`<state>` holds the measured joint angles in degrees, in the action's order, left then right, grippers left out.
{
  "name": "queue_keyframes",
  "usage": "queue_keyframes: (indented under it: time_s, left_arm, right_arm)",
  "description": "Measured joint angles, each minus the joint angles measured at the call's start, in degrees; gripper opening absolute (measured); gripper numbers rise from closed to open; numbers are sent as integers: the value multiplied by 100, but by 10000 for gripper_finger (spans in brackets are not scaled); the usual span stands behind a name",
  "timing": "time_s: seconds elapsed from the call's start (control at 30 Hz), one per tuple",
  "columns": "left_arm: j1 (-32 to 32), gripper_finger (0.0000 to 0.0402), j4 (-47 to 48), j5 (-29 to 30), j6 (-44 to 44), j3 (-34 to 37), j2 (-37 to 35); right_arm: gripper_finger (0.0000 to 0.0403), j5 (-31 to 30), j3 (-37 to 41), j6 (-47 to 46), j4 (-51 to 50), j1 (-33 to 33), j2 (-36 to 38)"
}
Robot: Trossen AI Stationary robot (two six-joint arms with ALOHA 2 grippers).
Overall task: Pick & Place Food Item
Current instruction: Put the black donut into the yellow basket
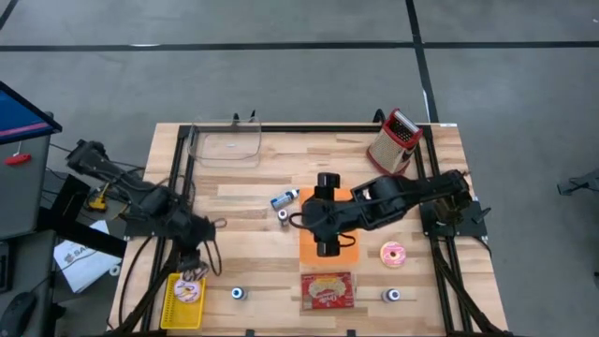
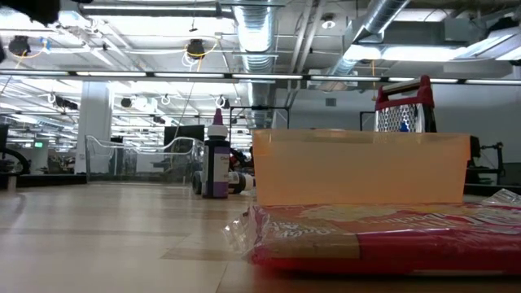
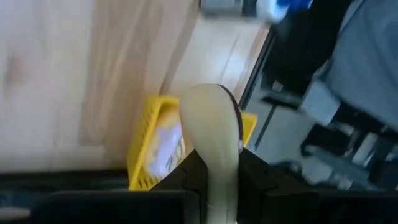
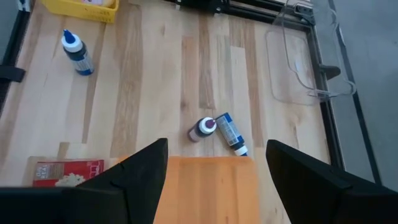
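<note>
Pale doughnut, seen edge-on, smooth and cream-coloured with a rounded end and a dark line down one edge, pinched in the nearly closed left tool and hanging directly over the yellow basket. Seen that clearly in the left wrist view alone, with a whitish ring-shaped piece lying inside the basket below it.

From the high view, only the wider layout: left tool at the basket's far edge, item itself showing as a doughnut with dark stripes, frosted doughnut inside the basket. Further along the table from the basket, a wrapped biscuit pack, a pink doughnut and an orange container; right tool spread wide over that container, holding nothing. Well away from the basket, at the opposite edge, a clear tub and a red-handled grater.

From the right wrist view, wide-apart fingers above the orange container, two small bottles, one standing and one lying, just beyond it.

From the low view, neither tool nor basket; only biscuit pack, orange container, grater, clear tub, an upright purple bottle and a lying bottle.
</note>
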<state>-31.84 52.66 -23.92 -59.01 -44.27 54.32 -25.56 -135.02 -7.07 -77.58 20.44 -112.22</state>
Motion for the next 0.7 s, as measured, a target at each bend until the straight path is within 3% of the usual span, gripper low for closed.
queue_keyframes:
  time_s: [0.17,0.43,0.7]
  left_arm:
    - [-563,40,-112,-117,-523,2,442]
    - [-1542,40,-1261,-137,-1644,2,1016]
    - [-1975,40,-1331,52,-1796,2,1714]
  right_arm:
    - [265,-21,0,-24,42,68,0]
    - [265,-69,2,-91,92,190,22]
    - [265,-197,2,-66,307,301,22]
